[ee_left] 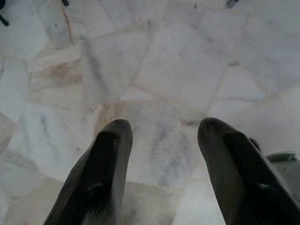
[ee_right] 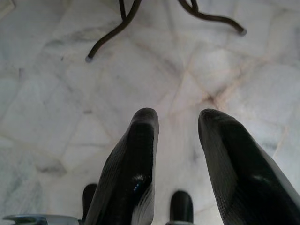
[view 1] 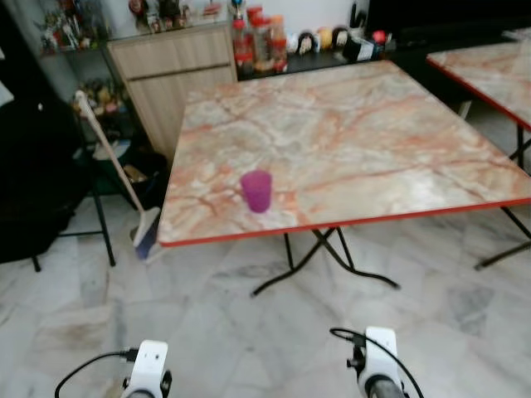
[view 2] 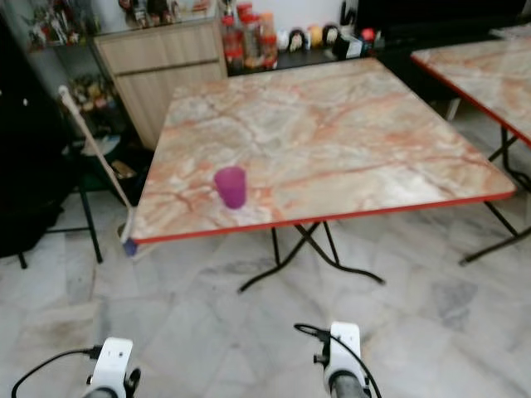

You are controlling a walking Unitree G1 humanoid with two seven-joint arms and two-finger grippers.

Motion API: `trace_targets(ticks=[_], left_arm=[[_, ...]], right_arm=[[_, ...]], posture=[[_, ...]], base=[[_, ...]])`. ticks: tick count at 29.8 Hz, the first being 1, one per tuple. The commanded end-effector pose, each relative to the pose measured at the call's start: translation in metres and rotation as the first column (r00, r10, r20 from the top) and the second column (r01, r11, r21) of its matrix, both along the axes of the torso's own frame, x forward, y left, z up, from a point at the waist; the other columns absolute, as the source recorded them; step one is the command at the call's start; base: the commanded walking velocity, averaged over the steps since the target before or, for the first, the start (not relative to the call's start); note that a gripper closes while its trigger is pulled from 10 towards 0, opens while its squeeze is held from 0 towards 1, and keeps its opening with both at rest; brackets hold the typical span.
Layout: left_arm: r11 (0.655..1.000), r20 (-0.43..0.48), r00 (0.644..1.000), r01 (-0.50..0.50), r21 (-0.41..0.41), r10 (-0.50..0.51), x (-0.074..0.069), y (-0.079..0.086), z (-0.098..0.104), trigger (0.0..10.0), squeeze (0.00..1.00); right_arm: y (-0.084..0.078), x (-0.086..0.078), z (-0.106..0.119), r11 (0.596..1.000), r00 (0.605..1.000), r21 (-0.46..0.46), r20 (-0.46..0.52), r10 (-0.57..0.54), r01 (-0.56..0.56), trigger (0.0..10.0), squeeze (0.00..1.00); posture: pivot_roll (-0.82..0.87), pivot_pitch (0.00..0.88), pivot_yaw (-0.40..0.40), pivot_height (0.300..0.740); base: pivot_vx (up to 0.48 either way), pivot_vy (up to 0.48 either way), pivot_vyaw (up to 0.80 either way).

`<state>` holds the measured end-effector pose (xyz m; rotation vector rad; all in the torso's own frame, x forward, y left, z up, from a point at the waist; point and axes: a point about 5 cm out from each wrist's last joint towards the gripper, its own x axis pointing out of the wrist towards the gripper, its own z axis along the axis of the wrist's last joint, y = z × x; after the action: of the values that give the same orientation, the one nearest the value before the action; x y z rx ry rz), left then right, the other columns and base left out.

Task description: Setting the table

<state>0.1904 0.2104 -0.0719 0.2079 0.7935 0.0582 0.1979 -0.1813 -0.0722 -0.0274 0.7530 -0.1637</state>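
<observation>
Purple cup (view 1: 256, 191): translucent plastic, tapered, upright, standing on the table (view 1: 373, 133) near its front edge, twd the front-left corner. Table = square top w/ glossy pink-orange marble pattern, thin red edge band, black folding tube legs (view 1: 319, 257) crossing underneath. Nothing touching the cup.

Behind the table: light wood cabinet (view 1: 170, 79) w/ flat doors; next to it a dark low shelf w/ red-capped bottles (view 1: 257, 41) and small jars. Left of the table: broom (view 1: 116, 178) leaning, pale long handle, bristle head on the floor; further left a black chair (view 1: 41, 182). Right of the table: 2nd table (view 1: 489, 70), same marble top + red trim, well apart.

Floor (view 1: 249, 332): irregular white-grey marble slabs, polished, some brownish veins.

Left gripper (ee_left: 161, 150): hangs low over floor in front of the table, two black ribbed fingers (ee_left: 101, 173) spread apart, grasping nothing. Right gripper (ee_right: 178, 140): also low over floor, fingers parted w/ narrower gap, nothing between; table's leg feet seen ahead of it. White wrist housings w/ black cables at bottom of head view.
</observation>
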Motion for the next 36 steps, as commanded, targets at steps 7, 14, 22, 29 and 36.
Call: trace_targets(ticks=[7, 14, 22, 29, 36], left_arm=[[1.0, -0.017, 1.0, -0.012, -0.012, 0.012, -0.002, -0.003, -0.002, 10.0, 0.0], [0.999, -0.007, 1.0, -0.019, -0.038, 0.019, 0.005, -0.013, -0.001, 10.0, 0.0], [0.999, -0.005, 1.0, -0.007, -0.048, 0.006, 0.006, -0.02, -0.001, 10.0, 0.0], [0.999, -0.018, 1.0, 0.004, -0.033, -0.005, 0.001, -0.015, -0.003, 10.0, 0.0], [1.0, -0.022, 1.0, 0.01, -0.016, -0.01, 0.001, -0.01, -0.002, 10.0, 0.0]], right_arm=[[-0.007, -0.002, -0.001, 1.0, 1.0, -0.013, -0.011, -0.007, 0.007, 10.0, 0.0], [-0.009, 0.003, 0.003, 0.999, 0.999, -0.027, -0.004, 0.044, -0.044, 10.0, 0.0], [-0.011, 0.009, 0.006, 0.998, 0.998, -0.023, 0.005, 0.062, -0.062, 10.0, 0.0], [-0.007, 0.008, 0.004, 0.997, 0.998, -0.019, -0.003, 0.07, -0.07, 10.0, 0.0], [-0.006, 0.0, 0.0, 0.997, 0.997, -0.022, -0.029, 0.076, -0.076, 10.0, 0.0]], posture=[[0.03, 0.0, 0.102, 0.74], [0.02, 0.0, 0.055, 0.74], [0.02, 0.0, 0.045, 0.74], [0.02, 0.0, 0.054, 0.74], [0.02, 0.0, 0.06, 0.74]], base=[[0.0, 0.0, 0.56], [0.0, 0.0, 0.0], [0.0, 0.0, 0.0], [0.0, 0.0, 0.0], [0.04, 0.0, 0.0]])
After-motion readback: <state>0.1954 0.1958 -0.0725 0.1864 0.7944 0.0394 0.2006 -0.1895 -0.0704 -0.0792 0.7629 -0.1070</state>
